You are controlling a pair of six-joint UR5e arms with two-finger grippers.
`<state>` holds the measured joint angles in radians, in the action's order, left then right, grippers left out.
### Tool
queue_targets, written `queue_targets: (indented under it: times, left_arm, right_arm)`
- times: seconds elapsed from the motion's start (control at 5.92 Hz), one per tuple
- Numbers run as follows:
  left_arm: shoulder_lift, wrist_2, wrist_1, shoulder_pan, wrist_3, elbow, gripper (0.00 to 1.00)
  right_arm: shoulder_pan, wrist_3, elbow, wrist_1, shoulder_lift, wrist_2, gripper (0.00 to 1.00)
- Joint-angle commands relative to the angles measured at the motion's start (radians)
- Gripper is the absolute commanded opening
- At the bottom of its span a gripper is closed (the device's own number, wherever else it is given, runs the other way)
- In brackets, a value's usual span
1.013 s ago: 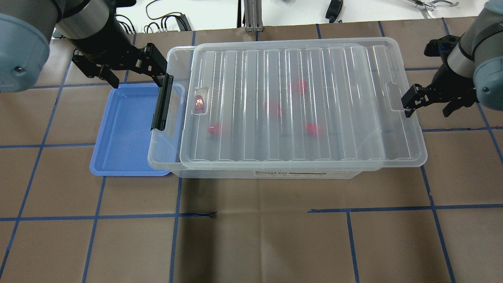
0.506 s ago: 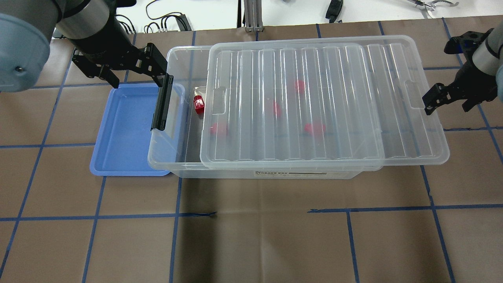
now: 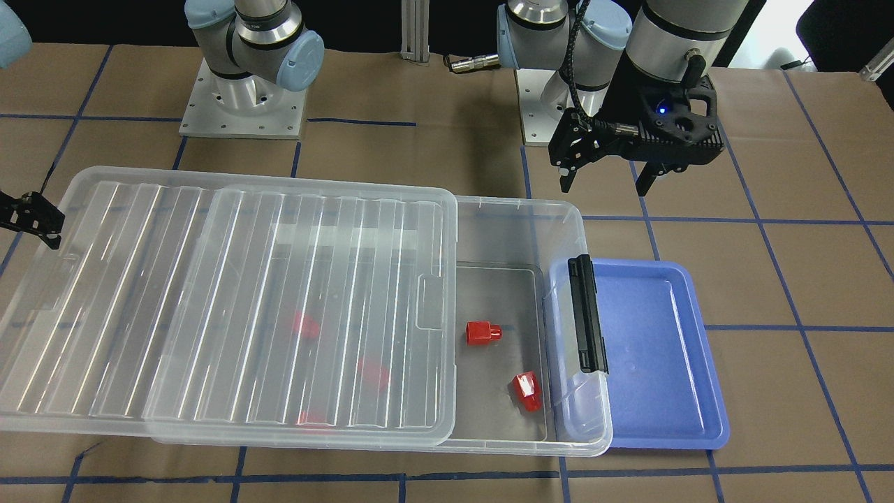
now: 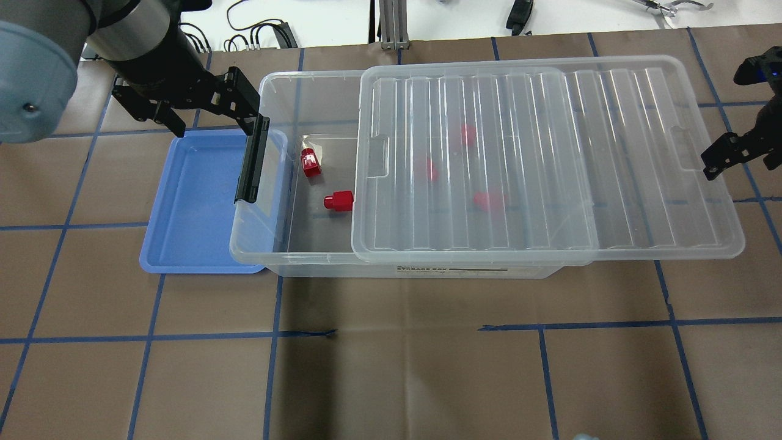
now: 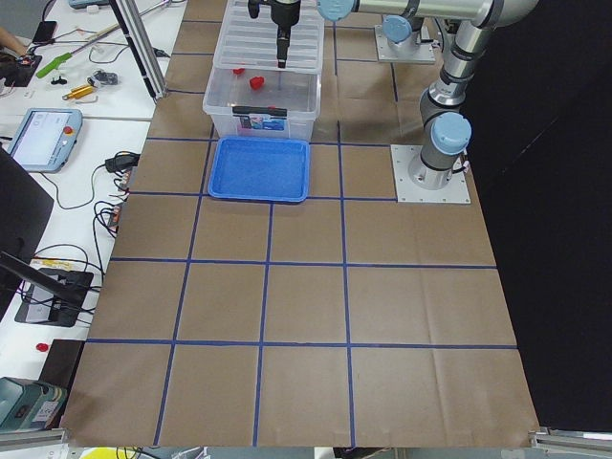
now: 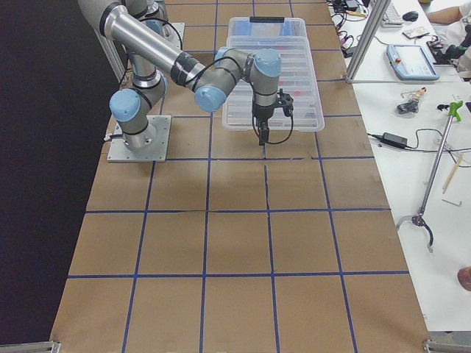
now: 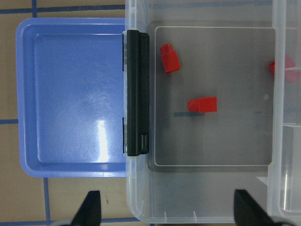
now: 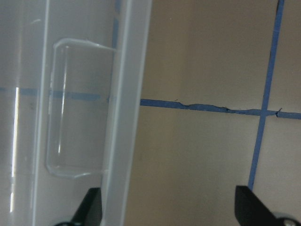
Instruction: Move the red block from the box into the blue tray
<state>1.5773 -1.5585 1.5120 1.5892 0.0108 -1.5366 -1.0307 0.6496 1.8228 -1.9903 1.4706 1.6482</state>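
Gloss suggests the red block (image 4: 339, 201) is slick though light: pinch its square body. It lies in the box's (image 4: 317, 267) uncovered end toward the desk's (image 4: 397, 366) left edge. Left end effector (image 4: 214, 125) and right end effector (image 4: 739, 159) gape wide.

Brown tabletop (image 6: 235, 243) with blue tape grid. At 12 o'clock: box (image 6: 239, 28), black latch (image 6: 268, 20) on far end. Ribbed lid (image 6: 283, 73) offset toward 6 o'clock, overhanging the box's near end. Right gripper (image 6: 266, 129) pointing down, just beside the lid's 6 o'clock edge. Arm base (image 6: 137, 140) at the lid's 9 o'clock. Side bench (image 6: 383, 176) at 3 o'clock, with teach pendant (image 6: 412, 60) and long reach tool (image 6: 436, 165).
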Motion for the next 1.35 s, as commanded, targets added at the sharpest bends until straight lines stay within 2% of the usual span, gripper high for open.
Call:
queue_targets:
  times: [0.0, 0.17, 0.34, 0.51, 0.68, 0.84, 1.01, 1.18]
  left_arm:
    - [0.003, 0.005, 0.0, 0.0, 0.001, 0.001, 0.98]
    - [0.025, 0.003, -0.001, 0.001, 0.05, 0.001, 0.98]
    - [0.038, 0.011, -0.001, 0.003, 0.177, -0.002, 0.98]
    - [0.065, 0.009, -0.001, 0.006, 0.356, -0.008, 0.98]
    - [0.097, 0.008, -0.016, 0.008, 0.53, -0.017, 0.98]
    - [0.122, 0.005, -0.033, 0.015, 0.661, -0.017, 0.98]
    - [0.144, 0.006, -0.064, 0.046, 0.862, -0.029, 0.98]
    - [0.157, 0.003, -0.114, 0.09, 0.924, -0.049, 0.97]
  right_arm:
    - [0.047, 0.053, -0.003, -0.001, 0.001, 0.001, 1.0]
    - [0.05, 0.055, -0.003, -0.008, 0.001, 0.001, 1.0]
    - [0.06, 0.07, -0.007, -0.036, 0.013, 0.007, 1.0]
    - [0.052, 0.009, -0.019, -0.013, 0.043, -0.002, 1.0]
    - [0.028, -0.101, -0.054, 0.09, 0.103, -0.037, 1.0]
    - [-0.065, -0.301, -0.136, 0.245, 0.137, -0.075, 1.0]
    - [-0.203, -0.528, -0.248, 0.393, 0.131, -0.076, 1.0]
    - [-0.333, -0.733, -0.317, 0.465, 0.114, -0.079, 1.0]
